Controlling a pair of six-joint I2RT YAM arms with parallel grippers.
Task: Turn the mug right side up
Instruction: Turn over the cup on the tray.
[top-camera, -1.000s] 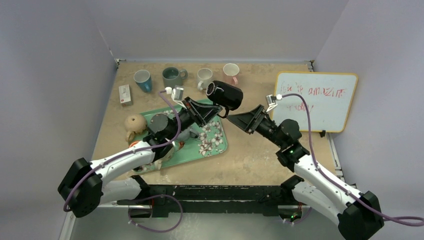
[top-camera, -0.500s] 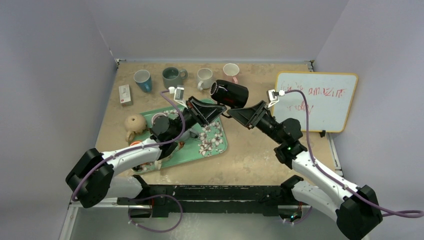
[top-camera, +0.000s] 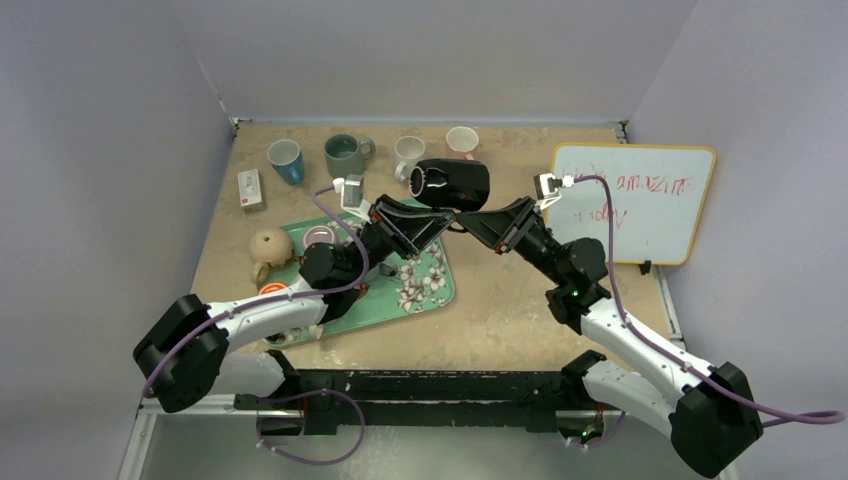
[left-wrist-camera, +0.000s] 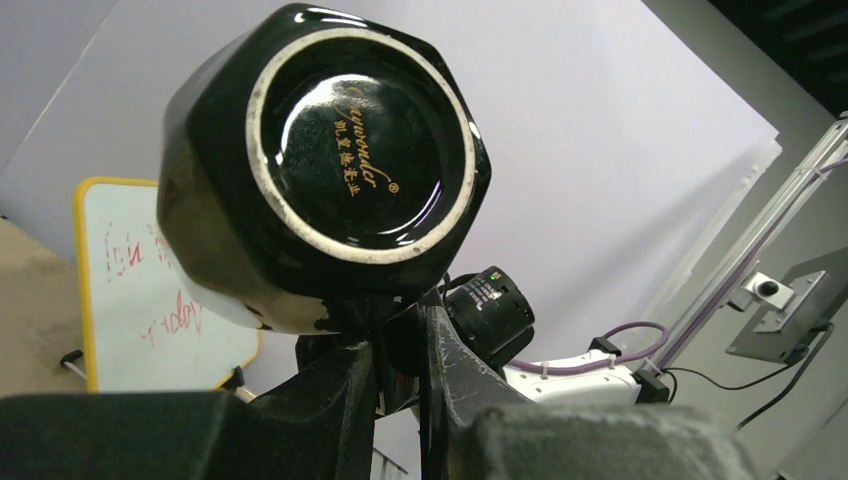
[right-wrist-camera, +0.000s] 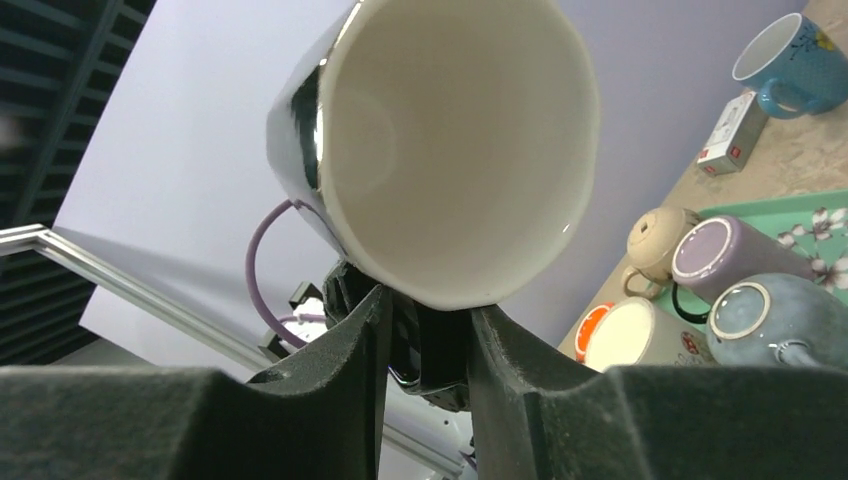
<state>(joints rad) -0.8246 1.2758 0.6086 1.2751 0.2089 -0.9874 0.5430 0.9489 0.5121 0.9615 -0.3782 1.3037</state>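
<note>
The black mug (top-camera: 452, 184) with a white inside hangs on its side in the air above the table's middle, base to the left and mouth to the right. My left gripper (top-camera: 438, 222) is shut on its handle from below. The left wrist view shows the mug's glossy base (left-wrist-camera: 340, 150) right above my left gripper (left-wrist-camera: 395, 335). My right gripper (top-camera: 474, 217) is closing on the handle from the other side. The right wrist view looks into the white mouth (right-wrist-camera: 460, 150), with my right gripper (right-wrist-camera: 430, 325) round the black handle.
A teal flowered tray (top-camera: 440, 290) under the left arm holds a purple mug (top-camera: 322, 237) and others. Blue (top-camera: 286, 160), grey-green (top-camera: 346, 154), cream (top-camera: 409, 155) and pink (top-camera: 462, 142) mugs line the back. A whiteboard (top-camera: 630, 200) stands right; a small box (top-camera: 249, 188) and tan teapot (top-camera: 270, 247) lie left.
My right gripper has moved up to the mug and is closing round its handle. The left gripper has lifted the mug a little and levelled it.
</note>
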